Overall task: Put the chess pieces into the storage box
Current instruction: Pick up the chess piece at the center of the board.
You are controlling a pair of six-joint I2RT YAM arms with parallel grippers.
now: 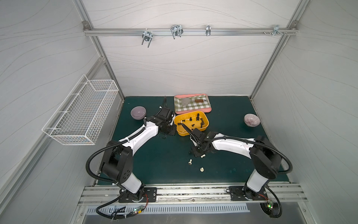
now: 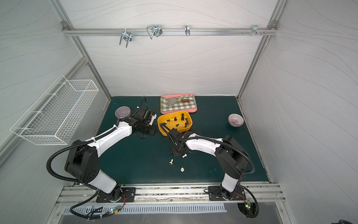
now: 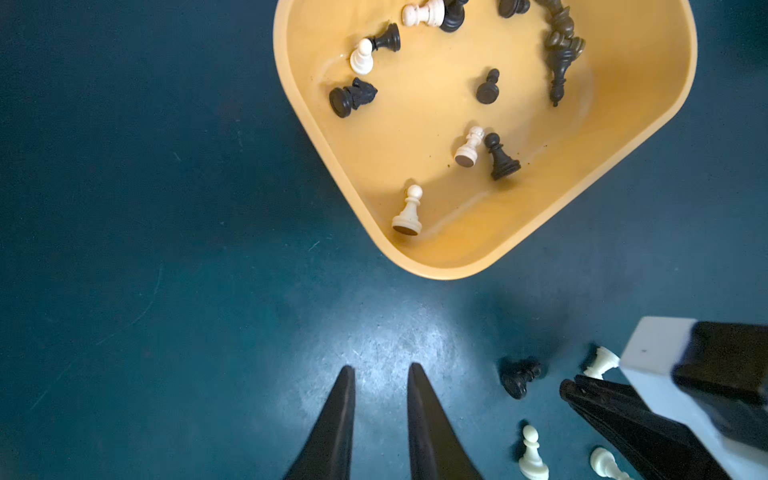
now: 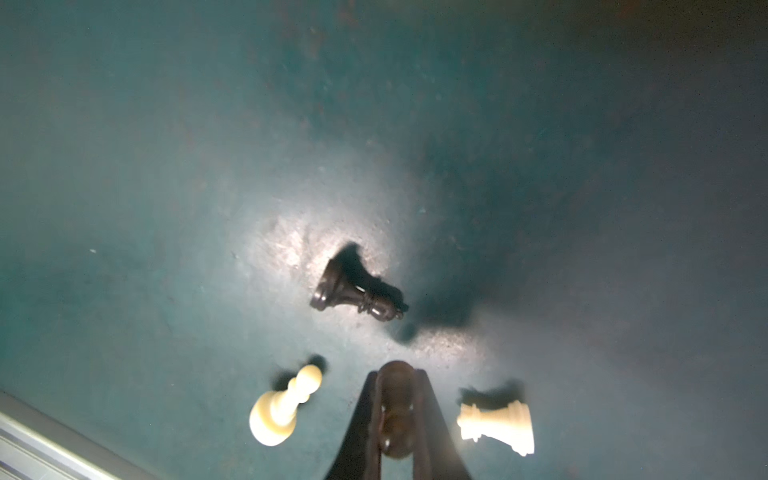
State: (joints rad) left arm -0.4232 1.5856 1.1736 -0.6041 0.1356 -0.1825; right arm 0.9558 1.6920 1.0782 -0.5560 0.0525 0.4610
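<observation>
Now, right gripper (image 4: 397, 374) clenched on small dark brown turned chess piece (image 4: 397, 415), low over dark green mat (image 4: 166, 166), on near side of shallow yellow-orange plastic storage box (image 1: 207, 121).

Piece looks smooth and round: may slip or twist out during lift.

Black bishop (image 4: 357, 291), cream pawn (image 4: 282, 411), cream rook (image 4: 496, 422) lie close around fingers: careless sweep could knock them away.

Left gripper (image 3: 381, 370) parted, empty, just left of box: arms could collide over box.

Box probably light: bump on rim could shift it.
</observation>
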